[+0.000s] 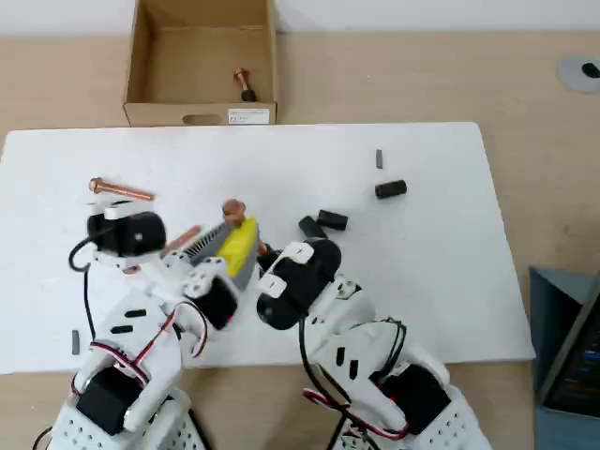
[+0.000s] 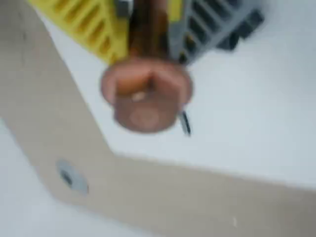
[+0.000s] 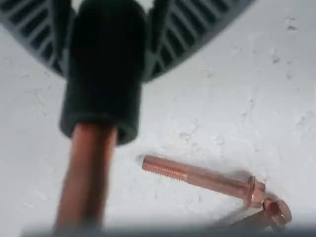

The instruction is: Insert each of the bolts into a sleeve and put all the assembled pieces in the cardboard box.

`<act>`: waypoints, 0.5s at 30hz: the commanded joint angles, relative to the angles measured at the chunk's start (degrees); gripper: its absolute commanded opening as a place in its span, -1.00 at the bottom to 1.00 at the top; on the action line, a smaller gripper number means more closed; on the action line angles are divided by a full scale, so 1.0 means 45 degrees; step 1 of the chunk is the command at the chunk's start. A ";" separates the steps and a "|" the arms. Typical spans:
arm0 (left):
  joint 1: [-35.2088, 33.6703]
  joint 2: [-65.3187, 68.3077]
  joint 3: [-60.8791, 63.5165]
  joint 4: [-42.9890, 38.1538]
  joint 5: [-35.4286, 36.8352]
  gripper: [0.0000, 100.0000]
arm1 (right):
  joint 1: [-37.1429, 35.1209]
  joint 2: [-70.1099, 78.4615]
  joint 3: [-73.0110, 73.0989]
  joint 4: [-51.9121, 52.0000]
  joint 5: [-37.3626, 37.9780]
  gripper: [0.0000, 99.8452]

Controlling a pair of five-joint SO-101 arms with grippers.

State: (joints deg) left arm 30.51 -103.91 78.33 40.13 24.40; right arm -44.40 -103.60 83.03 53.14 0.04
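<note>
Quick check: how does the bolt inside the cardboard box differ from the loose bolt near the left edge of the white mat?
The boxed bolt carries a black sleeve on its shank; the loose bolt is bare. The boxed bolt rests inside the cardboard box, head toward the far wall; the loose bolt lies nearly crosswise on the white mat, head leftward. Both are copper-coloured with flanged heads.

bolt head blurred, sleeve top cropped
</note>
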 commanded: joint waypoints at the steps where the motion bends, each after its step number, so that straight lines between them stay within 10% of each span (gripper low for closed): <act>1: 0.0977 -0.0127 -0.0137 0.0469 0.0000 -0.99 | -0.0166 -0.1162 -0.0166 -0.0352 0.0117 -0.98; 15: 0.1348 -0.0127 -0.0234 0.1094 -0.0801 -0.82 | -0.0166 -0.1162 -0.0147 -0.0352 0.0117 -0.98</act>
State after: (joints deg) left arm 34.46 -103.91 78.42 45.05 21.32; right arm -44.40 -103.60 82.95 53.14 0.04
